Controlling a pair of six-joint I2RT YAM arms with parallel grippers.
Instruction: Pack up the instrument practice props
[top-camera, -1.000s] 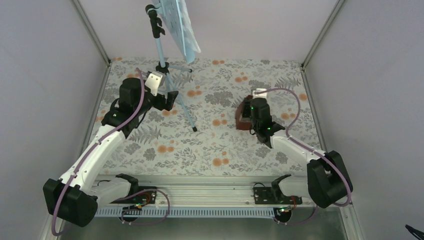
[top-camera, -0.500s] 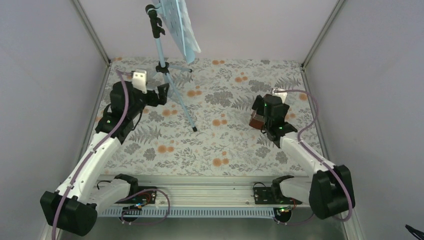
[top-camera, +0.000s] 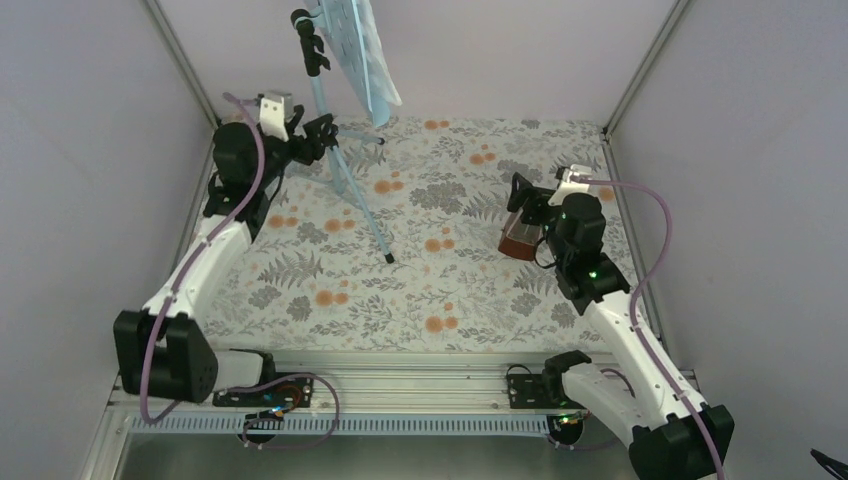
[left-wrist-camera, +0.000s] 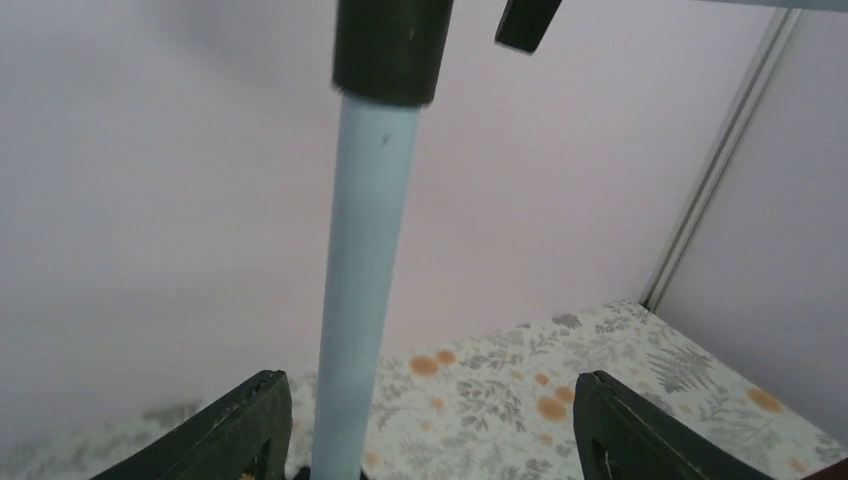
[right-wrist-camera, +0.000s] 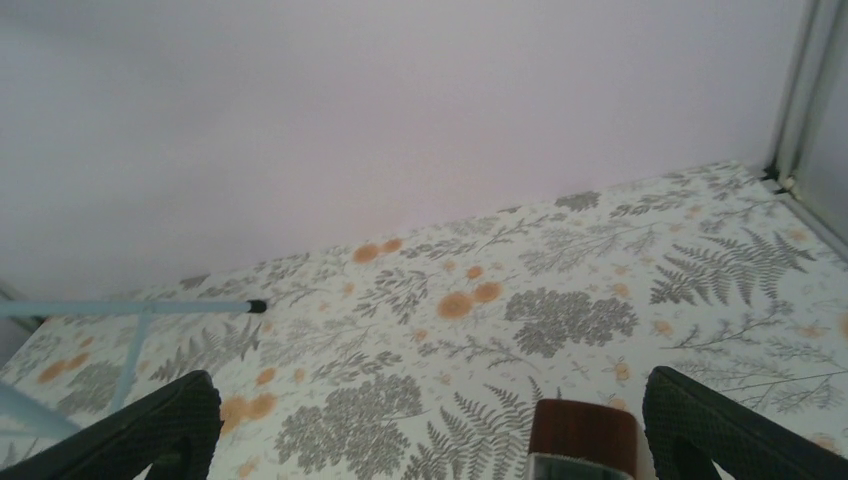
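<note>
**Fingers (left-wrist-camera: 250, 432) spread wide; no prop packed yet**

Left gripper (left-wrist-camera: 430, 390) fingers stand well apart, either side of the music stand (left-wrist-camera: 365, 280) pole, not clamped on it. Right gripper (right-wrist-camera: 430, 400) fingers are wider apart; the metronome (right-wrist-camera: 583, 440) top sits between them and appears to touch neither. The stand is upright at the far left of the table (top-camera: 450, 290), the metronome at the right. Sheet-music pages cannot be told apart from the plate (top-camera: 360, 55). No container is visible. Judgement: every prop is still to be packed.
</note>
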